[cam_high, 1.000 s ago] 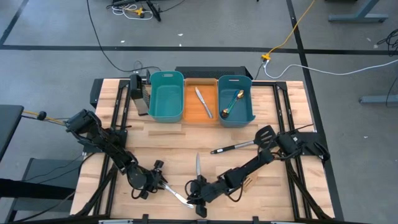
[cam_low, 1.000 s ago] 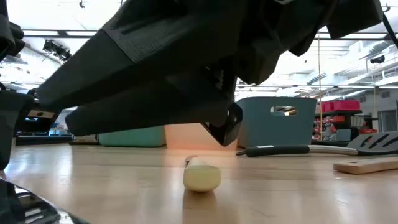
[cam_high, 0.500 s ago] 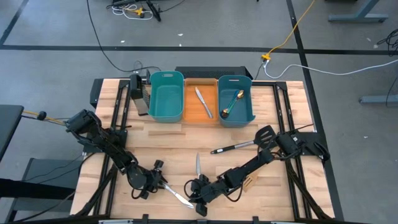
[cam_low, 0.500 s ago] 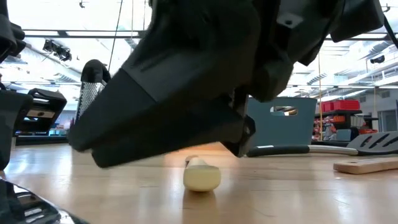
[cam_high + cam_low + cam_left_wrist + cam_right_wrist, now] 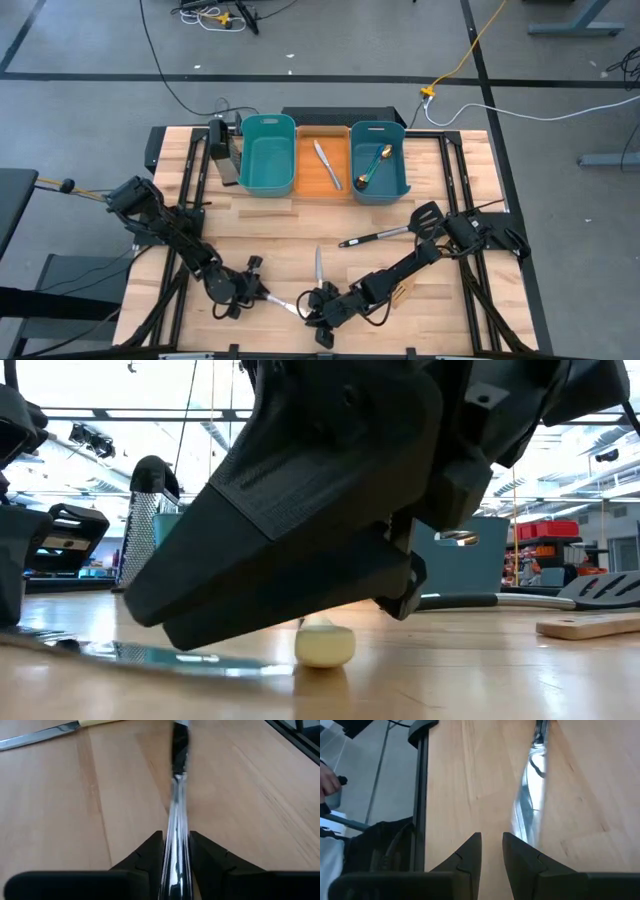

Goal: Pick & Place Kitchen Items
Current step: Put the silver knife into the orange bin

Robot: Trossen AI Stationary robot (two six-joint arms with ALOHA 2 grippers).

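Observation:
My left gripper (image 5: pixel 266 294) is near the table's front edge, shut on a slim silver utensil (image 5: pixel 288 304) that reaches toward my right gripper (image 5: pixel 314 303). In the right wrist view the right gripper (image 5: pixel 491 840) shows a narrow gap with bare wood in it, and the silver utensil (image 5: pixel 530 795) runs beside one finger. A knife with a cream handle (image 5: pixel 318 265) lies flat just beyond them. The black slotted spatula (image 5: pixel 395 232) lies on the table farther right. Another knife (image 5: pixel 328 165) lies in the orange bin and a gold spoon (image 5: pixel 375 165) in the right teal bin. My left gripper pinches the silver utensil's handle (image 5: pixel 176 845) between its two fingers (image 5: pixel 150 851). The fingers slant down from the table's left and lie along it. The utensil (image 5: pixel 150 653) sticks out ahead, almost level, just over the tabletop. My right gripper: I cannot tell whether its finger (image 5: pixel 517 851) touches the utensil.
Two teal bins (image 5: pixel 268 155) (image 5: pixel 380 160) and an orange bin (image 5: pixel 322 172) stand in a row at the far edge. A dark grater (image 5: pixel 224 150) stands left of them. A wooden spatula (image 5: pixel 590 626) lies under the right arm. Bare wood lies between the bins and the grippers.
The silver utensil's free end has swung toward the far edge, while its handle end stayed at my left gripper. My right gripper has turned a little at the wrist while moving down a little.

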